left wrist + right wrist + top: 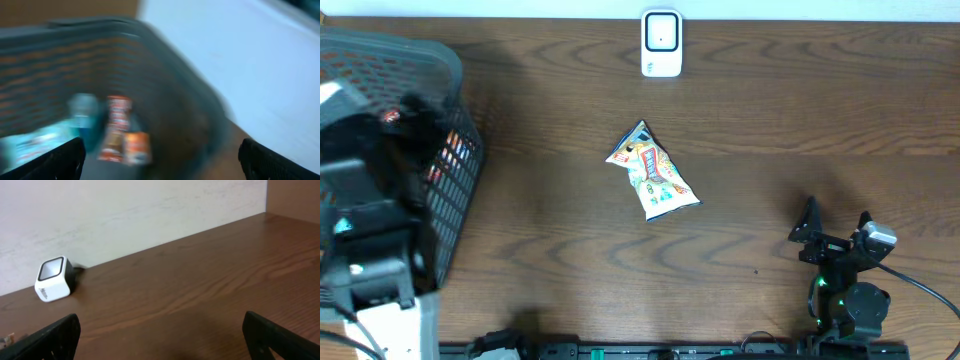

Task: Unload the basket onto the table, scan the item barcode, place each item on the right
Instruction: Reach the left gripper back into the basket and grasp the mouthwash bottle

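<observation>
Near the middle of the dark wooden tabletop: one crinkled, brightly printed plastic snack bag, lying flat. Long axis on a diagonal, pinched end toward the far-left corner, wider end toward the near-right corner. Touching nothing, with bare wood on every side.

At the middle of the far edge: one small white box-shaped barcode scanner, upright, well apart from the bag, open wood between the two.

At the left edge: one dark grey mesh plastic basket, holding a few packets too blurred to count.

Above the basket: left gripper, fingers spread wide, nothing between them.

Close to the near-right corner: right gripper, fingers spread wide and empty, aimed toward the far edge, unobstructed wood ahead up to the scanner.
</observation>
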Motion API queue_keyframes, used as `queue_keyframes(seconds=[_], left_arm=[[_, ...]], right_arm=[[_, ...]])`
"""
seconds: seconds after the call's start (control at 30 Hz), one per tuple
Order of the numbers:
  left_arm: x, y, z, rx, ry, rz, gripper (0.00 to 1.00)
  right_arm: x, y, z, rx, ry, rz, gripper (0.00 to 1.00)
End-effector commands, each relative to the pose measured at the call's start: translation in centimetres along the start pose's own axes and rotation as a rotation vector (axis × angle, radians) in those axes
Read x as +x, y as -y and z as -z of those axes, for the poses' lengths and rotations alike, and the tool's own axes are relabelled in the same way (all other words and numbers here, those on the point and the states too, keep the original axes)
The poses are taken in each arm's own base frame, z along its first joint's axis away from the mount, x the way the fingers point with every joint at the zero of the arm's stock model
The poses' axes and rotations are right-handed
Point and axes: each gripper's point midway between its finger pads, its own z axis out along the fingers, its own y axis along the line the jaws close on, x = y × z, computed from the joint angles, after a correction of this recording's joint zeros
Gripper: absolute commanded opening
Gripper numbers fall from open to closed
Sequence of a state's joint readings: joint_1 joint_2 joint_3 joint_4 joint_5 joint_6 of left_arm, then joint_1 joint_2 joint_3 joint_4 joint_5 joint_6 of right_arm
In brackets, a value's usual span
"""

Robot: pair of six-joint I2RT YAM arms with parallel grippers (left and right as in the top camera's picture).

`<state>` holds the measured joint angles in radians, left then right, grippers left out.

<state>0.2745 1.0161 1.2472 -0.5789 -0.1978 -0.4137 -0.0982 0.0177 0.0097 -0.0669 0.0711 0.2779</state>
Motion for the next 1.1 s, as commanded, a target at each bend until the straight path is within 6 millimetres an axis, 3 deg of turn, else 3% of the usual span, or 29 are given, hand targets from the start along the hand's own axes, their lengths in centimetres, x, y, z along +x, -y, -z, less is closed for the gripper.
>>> queue_keyframes(seconds=[0.0, 0.17, 0.43, 0.7, 1.07], left_arm=[[-0.2, -4.4, -2.5, -0.155, -0.020, 0.025, 0.98], [1.7, -8.9, -6.9, -0.302, -0.127, 0.030, 0.98], [6.2, -11.2, -13.6, -0.365, -0.292, -0.095, 0.98], [7.5, -12.6, -15.9, -0.424, -0.313, -0.120, 0.98], [11.3, -15.3, -20.0, -0.473, -0.395, -0.116, 0.98]], right_arm=[[0.2, -0.1, 0.0, -0.006, -0.005, 0.010, 0.99], [0.2, -0.1, 0.0, -0.006, -0.005, 0.010, 0.99], [0.2, -0.1, 0.0, -0.006, -0.005, 0.010, 0.99], [0.2, -0.1, 0.0, -0.006, -0.005, 0.010, 0.99], [0.2, -0.1, 0.0, -0.006, -0.005, 0.010, 0.99]])
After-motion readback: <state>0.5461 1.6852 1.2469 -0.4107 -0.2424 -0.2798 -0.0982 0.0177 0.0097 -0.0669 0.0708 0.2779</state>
